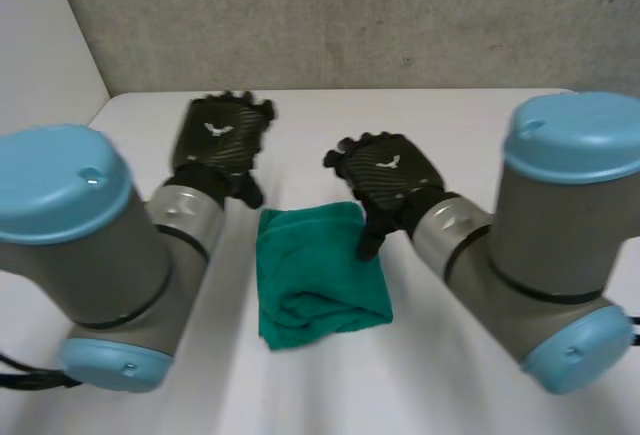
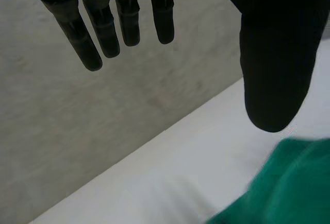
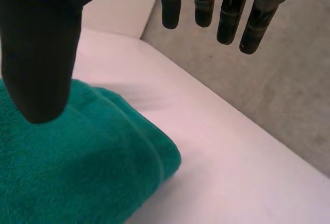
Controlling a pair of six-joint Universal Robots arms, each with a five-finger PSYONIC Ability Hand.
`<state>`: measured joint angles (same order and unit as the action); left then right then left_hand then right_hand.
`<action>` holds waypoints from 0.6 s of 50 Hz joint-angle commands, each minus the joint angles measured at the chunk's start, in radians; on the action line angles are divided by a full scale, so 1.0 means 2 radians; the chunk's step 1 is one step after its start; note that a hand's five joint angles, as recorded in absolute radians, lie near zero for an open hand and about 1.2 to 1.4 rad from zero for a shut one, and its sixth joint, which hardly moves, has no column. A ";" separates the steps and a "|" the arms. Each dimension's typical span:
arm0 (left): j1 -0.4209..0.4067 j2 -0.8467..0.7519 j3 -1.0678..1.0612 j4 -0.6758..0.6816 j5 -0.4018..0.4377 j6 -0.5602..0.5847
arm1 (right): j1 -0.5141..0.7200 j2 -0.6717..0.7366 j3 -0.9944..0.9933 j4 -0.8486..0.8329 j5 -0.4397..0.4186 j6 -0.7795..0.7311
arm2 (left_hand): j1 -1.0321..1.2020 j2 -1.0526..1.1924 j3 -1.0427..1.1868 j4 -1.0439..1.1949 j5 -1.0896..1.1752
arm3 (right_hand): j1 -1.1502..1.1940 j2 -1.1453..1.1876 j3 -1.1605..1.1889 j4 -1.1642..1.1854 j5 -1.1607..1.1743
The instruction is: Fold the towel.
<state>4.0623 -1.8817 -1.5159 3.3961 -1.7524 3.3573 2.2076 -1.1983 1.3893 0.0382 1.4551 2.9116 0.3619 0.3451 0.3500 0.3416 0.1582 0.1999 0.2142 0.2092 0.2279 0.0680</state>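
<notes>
Right robot hand (image 1: 388,173) has straight fingers (image 3: 229,20), thumb over the towel (image 1: 318,273).

The green towel (image 1: 318,273) is folded into a thick, roughly square bundle with rounded fold edges, lying flat near the middle of the white surface (image 1: 470,135).

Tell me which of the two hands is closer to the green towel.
The right hand: its thumb hangs over a far corner of the towel, while the left hand is beside it, over bare table.
</notes>
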 commanded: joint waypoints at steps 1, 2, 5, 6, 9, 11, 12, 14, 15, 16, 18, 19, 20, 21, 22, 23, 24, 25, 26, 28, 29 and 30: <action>-0.039 -0.072 0.029 -0.026 0.023 -0.036 | -0.038 -0.004 0.016 0.005 -0.041 0.054 | -0.004 0.005 0.002 0.006 0.011 | -0.013 -0.020 -0.017 -0.027 -0.034; -0.039 -0.084 0.029 -0.033 0.022 -0.036 | -0.038 0.002 0.012 0.005 -0.046 0.055 | -0.002 0.006 0.004 0.008 0.012 | -0.013 -0.020 -0.017 -0.027 -0.034; -0.037 -0.096 0.029 -0.044 0.013 -0.036 | -0.038 0.031 0.005 0.009 -0.050 0.056 | 0.001 0.009 0.007 0.011 0.015 | -0.013 -0.020 -0.017 -0.027 -0.034; -0.034 -0.101 0.026 -0.050 -0.001 -0.036 | -0.036 0.055 -0.004 0.014 -0.050 0.056 | -0.001 0.008 0.005 0.009 0.014 | -0.013 -0.020 -0.017 -0.027 -0.034; -0.024 -0.106 0.020 -0.057 -0.025 -0.034 | -0.035 0.088 -0.022 0.026 -0.049 0.056 | -0.005 0.003 0.001 0.005 0.009 | -0.013 -0.020 -0.017 -0.027 -0.034; -0.006 -0.111 0.009 -0.063 -0.038 -0.030 | -0.034 0.116 -0.037 0.044 -0.049 0.054 | -0.005 0.003 0.001 0.005 0.009 | -0.013 -0.020 -0.017 -0.027 -0.034; 0.000 -0.111 0.003 -0.064 -0.040 -0.030 | -0.034 0.124 -0.042 0.050 -0.049 0.054 | -0.005 0.003 0.001 0.005 0.009 | -0.013 -0.020 -0.017 -0.027 -0.034; 0.012 -0.113 -0.012 -0.067 -0.039 -0.030 | -0.035 0.146 -0.055 0.064 -0.049 0.052 | -0.004 0.005 0.002 0.006 0.011 | -0.013 -0.020 -0.017 -0.027 -0.034; 0.015 -0.114 -0.017 -0.067 -0.038 -0.029 | -0.036 0.152 -0.060 0.067 -0.050 0.052 | -0.004 0.005 0.002 0.006 0.011 | -0.013 -0.020 -0.017 -0.027 -0.034; 0.018 -0.115 -0.021 -0.067 -0.037 -0.027 | -0.036 0.152 -0.060 0.067 -0.050 0.052 | -0.004 0.005 0.002 0.006 0.011 | -0.013 -0.020 -0.017 -0.027 -0.034; 0.022 -0.116 -0.030 -0.067 -0.037 -0.020 | -0.038 0.166 -0.067 0.069 -0.052 0.052 | -0.004 0.005 0.002 0.006 0.011 | -0.013 -0.020 -0.017 -0.027 -0.034; 0.022 -0.116 -0.033 -0.067 -0.037 -0.018 | -0.038 0.168 -0.067 0.069 -0.051 0.051 | -0.005 0.003 0.001 0.005 0.009 | -0.013 -0.020 -0.017 -0.027 -0.034; 0.022 -0.116 -0.036 -0.067 -0.037 -0.016 | -0.038 0.169 -0.068 0.069 -0.051 0.051 | -0.005 0.003 0.001 0.005 0.009 | -0.013 -0.020 -0.017 -0.027 -0.034; 0.022 -0.116 -0.037 -0.067 -0.037 -0.014 | -0.039 0.169 -0.068 0.068 -0.052 0.051 | -0.005 0.003 0.001 0.005 0.009 | -0.013 -0.020 -0.017 -0.027 -0.034; 0.022 -0.115 -0.040 -0.067 -0.033 -0.010 | -0.038 0.168 -0.069 0.068 -0.053 0.049 | -0.005 0.003 0.001 0.005 0.009 | -0.013 -0.020 -0.017 -0.027 -0.034; 0.021 -0.115 -0.040 -0.067 -0.029 -0.010 | -0.038 0.167 -0.070 0.068 -0.053 0.048 | -0.005 0.003 0.001 0.005 0.009 | -0.013 -0.020 -0.017 -0.027 -0.034; 0.021 -0.113 -0.041 -0.067 -0.024 -0.010 | -0.038 0.167 -0.070 0.068 -0.053 0.048 | -0.005 0.003 0.001 0.005 0.009 | -0.013 -0.020 -0.017 -0.027 -0.034; 0.021 -0.111 -0.041 -0.067 -0.018 -0.010 | -0.038 0.167 -0.072 0.068 -0.053 0.048 | -0.005 0.003 0.001 0.005 0.009 | -0.013 -0.020 -0.017 -0.027 -0.034; 0.020 -0.108 -0.040 -0.067 -0.006 -0.009 | -0.038 0.167 -0.075 0.068 -0.053 0.047 | -0.005 0.003 0.001 0.005 0.009 | -0.013 -0.020 -0.017 -0.027 -0.034; 0.017 -0.104 -0.039 -0.067 0.005 -0.009 | -0.038 0.167 -0.076 0.068 -0.051 0.047 | -0.005 0.003 0.001 0.005 0.009 | -0.013 -0.020 -0.017 -0.027 -0.034; 0.015 -0.101 -0.037 -0.067 0.009 -0.009 | -0.038 0.167 -0.076 0.068 -0.051 0.047 | -0.004 0.005 0.002 0.006 0.011 | -0.013 -0.020 -0.017 -0.027 -0.034; 0.014 -0.092 -0.033 -0.067 0.013 -0.010 | -0.038 0.162 -0.082 0.068 -0.050 0.047 | -0.004 0.005 0.002 0.006 0.011 | -0.013 -0.020 -0.017 -0.027 -0.034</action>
<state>4.1071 -2.1078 -1.5929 3.2608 -1.8032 3.3320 2.1316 -0.8598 1.2459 0.1786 1.3508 3.0087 0.3619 0.3451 0.3500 0.3417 0.1548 0.1850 0.2142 0.2092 0.2279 0.0658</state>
